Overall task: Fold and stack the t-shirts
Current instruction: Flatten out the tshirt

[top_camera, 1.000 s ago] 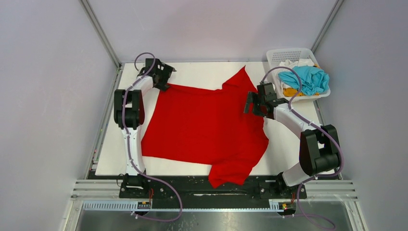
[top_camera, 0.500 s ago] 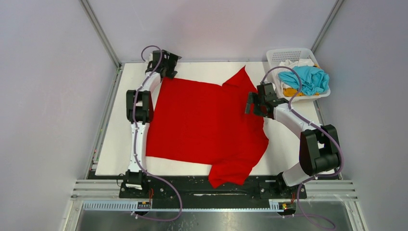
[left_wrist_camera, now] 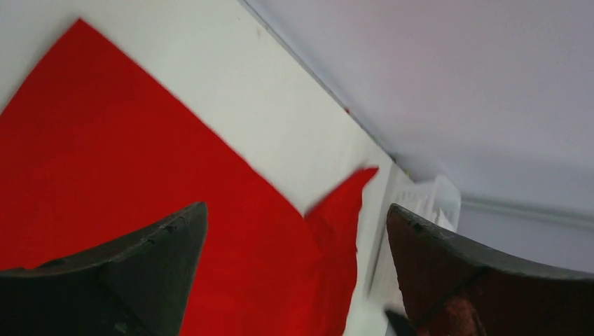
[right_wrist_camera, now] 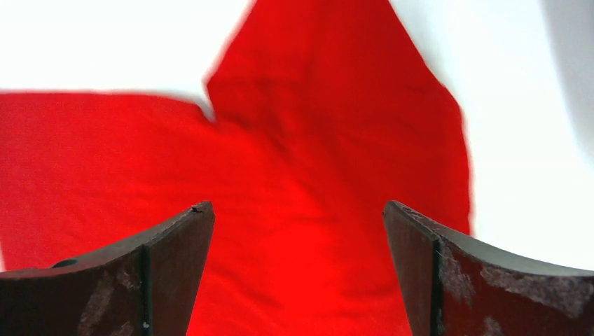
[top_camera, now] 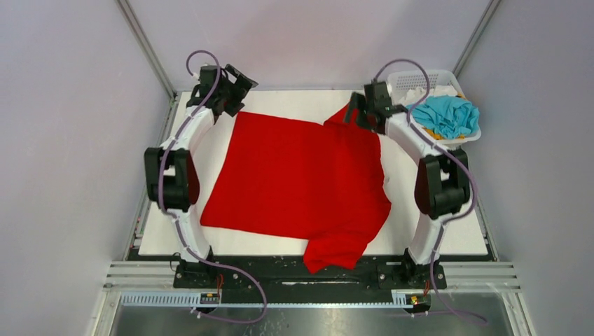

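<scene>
The red t-shirt point(top_camera: 294, 175) lies spread flat on the white table point(top_camera: 294, 100), one sleeve pointing to the back point(top_camera: 343, 115), the other hanging over the front edge point(top_camera: 336, 248). My left gripper point(top_camera: 237, 82) is open and empty, raised above the shirt's back left corner; its view shows the shirt point(left_wrist_camera: 140, 210) below. My right gripper point(top_camera: 354, 112) is open and empty over the back sleeve point(right_wrist_camera: 336, 126). The turquoise-blue shirt point(top_camera: 445, 115), the orange-yellow one point(top_camera: 429, 131) and the white one point(top_camera: 427, 92) lie bunched in the basket.
A white perforated plastic basket point(top_camera: 406, 79) stands at the table's back right corner, close beside my right arm. Grey enclosure walls and metal posts border the table. Black mounting rail runs along the front edge.
My left gripper rose from the shirt's back left corner toward the back. My right gripper moved from the shirt's right side to the back sleeve. The shirt now lies flatter.
</scene>
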### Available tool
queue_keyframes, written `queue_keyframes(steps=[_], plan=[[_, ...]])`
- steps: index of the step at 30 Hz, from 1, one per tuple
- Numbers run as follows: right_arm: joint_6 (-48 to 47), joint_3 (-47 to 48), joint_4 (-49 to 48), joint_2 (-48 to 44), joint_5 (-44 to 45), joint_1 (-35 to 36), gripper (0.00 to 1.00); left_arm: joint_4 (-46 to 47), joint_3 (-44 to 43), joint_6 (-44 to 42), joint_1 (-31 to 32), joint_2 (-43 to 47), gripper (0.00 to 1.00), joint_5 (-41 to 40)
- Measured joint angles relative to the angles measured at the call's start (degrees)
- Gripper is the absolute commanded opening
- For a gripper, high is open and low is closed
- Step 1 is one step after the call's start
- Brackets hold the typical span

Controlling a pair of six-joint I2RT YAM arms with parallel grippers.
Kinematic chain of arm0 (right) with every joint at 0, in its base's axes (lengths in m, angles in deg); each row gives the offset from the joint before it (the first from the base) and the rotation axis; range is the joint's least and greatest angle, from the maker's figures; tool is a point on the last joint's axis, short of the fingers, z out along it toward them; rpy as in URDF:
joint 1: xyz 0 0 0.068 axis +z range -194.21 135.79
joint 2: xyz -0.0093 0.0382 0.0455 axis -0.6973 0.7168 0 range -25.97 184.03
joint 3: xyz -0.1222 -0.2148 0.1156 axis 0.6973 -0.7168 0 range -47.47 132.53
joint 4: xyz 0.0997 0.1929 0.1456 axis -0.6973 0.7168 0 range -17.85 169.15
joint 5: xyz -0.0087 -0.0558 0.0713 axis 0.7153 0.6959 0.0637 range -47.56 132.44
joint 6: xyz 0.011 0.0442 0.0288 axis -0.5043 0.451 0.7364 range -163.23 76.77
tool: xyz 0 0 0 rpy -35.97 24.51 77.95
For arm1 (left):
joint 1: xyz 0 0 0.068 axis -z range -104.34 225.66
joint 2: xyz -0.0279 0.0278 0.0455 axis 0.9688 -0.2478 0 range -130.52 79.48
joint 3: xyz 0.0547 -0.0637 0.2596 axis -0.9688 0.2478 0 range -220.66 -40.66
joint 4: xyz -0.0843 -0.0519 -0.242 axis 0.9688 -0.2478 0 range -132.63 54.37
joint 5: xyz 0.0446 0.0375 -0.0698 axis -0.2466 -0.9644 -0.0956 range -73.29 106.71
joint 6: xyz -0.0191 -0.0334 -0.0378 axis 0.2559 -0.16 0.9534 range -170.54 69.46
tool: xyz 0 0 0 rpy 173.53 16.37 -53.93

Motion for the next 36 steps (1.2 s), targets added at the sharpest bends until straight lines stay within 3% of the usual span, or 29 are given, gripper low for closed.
queue_keyframes(steps=[5, 8, 14, 26, 36], plan=[[7.4, 15.4, -1.7, 12.3, -3.7, 0.0, 1.00, 1.2, 15.2, -3.9, 2.1, 16.0, 0.99, 1.8], [11.6, 20.9, -2.6, 18.7, -5.3, 0.0, 0.99, 1.3, 21.3, -5.4, 4.1, 17.2, 0.99, 3.7], [17.6, 22.7, -2.9, 24.2, -6.5, 0.0, 0.99, -2.0, 31.3, -7.5, 6.9, 13.9, 0.99, 6.6], [26.1, 26.8, -3.7, 31.5, -6.9, 0.0, 0.99, -4.8, 38.9, -9.4, 6.8, 15.3, 0.99, 6.9], [30.9, 47.3, -3.9, 44.4, -6.5, 0.3, 0.97, -6.5, 39.5, -10.6, 6.8, 16.1, 0.99, 6.4]])
